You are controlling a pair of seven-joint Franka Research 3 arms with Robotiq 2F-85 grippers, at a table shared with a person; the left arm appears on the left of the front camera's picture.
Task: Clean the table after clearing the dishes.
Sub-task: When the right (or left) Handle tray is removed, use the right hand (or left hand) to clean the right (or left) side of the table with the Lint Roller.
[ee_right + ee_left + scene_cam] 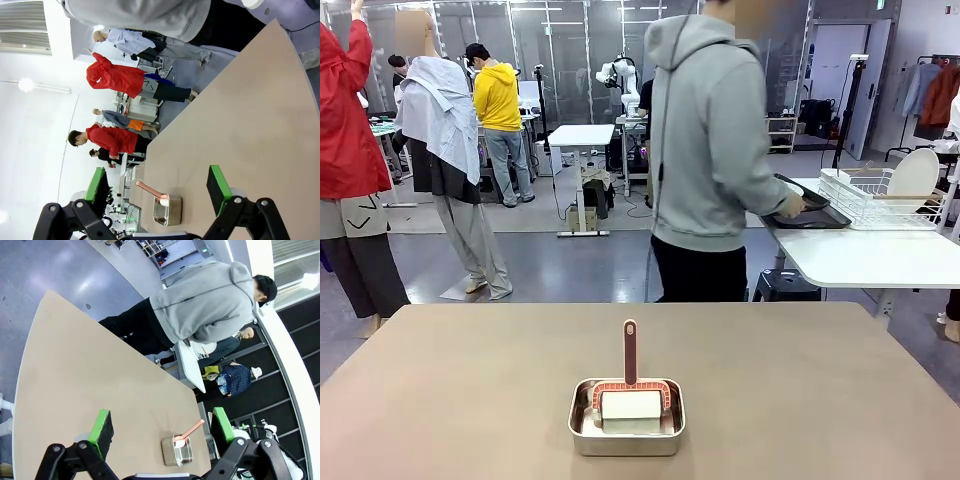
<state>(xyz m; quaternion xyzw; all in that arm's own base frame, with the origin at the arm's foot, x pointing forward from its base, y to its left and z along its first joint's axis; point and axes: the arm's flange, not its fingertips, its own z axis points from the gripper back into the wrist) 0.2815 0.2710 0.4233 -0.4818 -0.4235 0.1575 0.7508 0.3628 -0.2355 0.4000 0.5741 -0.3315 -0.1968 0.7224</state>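
A: Tabletop, state?
B: The large matte brown-taupe tabletop carries one small rectangular steel pan, near the robot-side edge, about mid-width. A white block sponge sits in the pan. With it is a tool with a terracotta-pink frame and long handle, the handle pointing toward the far side.

A: Dishes, location?
B: Off the brown tabletop. A dark brown rectangular tray lies on the white side table at far right, just beside a white wire dish rack. A round white plate stands on edge in that rack. A person in a grey hoodie, back to the camera, has one hand at the tray. Forks and knives: too small to tell.

A: Claws?
B: Left claw: wide, green pads well apart, nothing between them. It hangs above the tabletop, with the pan farther off in line with the gap. Right claw: likewise wide and empty, above the tabletop, the pan ahead of it.
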